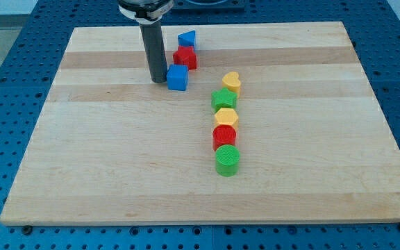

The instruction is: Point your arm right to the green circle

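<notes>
The green circle (227,160) lies on the wooden board, at the bottom end of a column of blocks right of centre. Above it in the column are a red circle (224,137), a yellow hexagon (226,117), a green star (223,99) and a yellow heart (232,82). My tip (158,80) rests on the board in the upper middle, touching or nearly touching the left side of a blue cube (178,78). The tip is well up and to the left of the green circle.
A red star-like block (185,58) and a blue triangular block (187,39) sit just above the blue cube. The wooden board (82,153) lies on a blue perforated table (5,62).
</notes>
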{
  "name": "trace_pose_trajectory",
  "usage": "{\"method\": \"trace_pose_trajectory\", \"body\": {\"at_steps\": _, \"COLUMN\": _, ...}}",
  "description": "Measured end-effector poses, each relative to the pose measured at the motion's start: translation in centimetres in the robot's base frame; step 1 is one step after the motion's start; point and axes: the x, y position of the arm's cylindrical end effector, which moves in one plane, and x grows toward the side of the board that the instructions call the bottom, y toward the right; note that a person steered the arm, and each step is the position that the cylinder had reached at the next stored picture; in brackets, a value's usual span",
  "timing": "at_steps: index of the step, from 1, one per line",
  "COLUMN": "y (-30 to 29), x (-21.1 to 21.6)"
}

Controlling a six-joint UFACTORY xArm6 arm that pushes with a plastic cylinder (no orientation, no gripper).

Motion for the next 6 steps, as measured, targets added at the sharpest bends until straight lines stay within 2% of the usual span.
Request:
{"method": "trace_pose_trajectory", "body": {"at_steps": 1, "y": -2.6, "x": 11.3}}
{"method": "trace_pose_trajectory", "body": {"at_steps": 2, "y": 0.8, "x": 21.0}}
{"method": "trace_pose_trajectory", "body": {"at_steps": 3, "y": 12.6, "x": 25.0}}
{"method": "trace_pose_trajectory", "body": {"at_steps": 4, "y": 22.3, "x": 24.8}}
{"method": "trace_pose_trajectory", "body": {"at_steps": 6, "y": 20.1, "x": 19.2}}
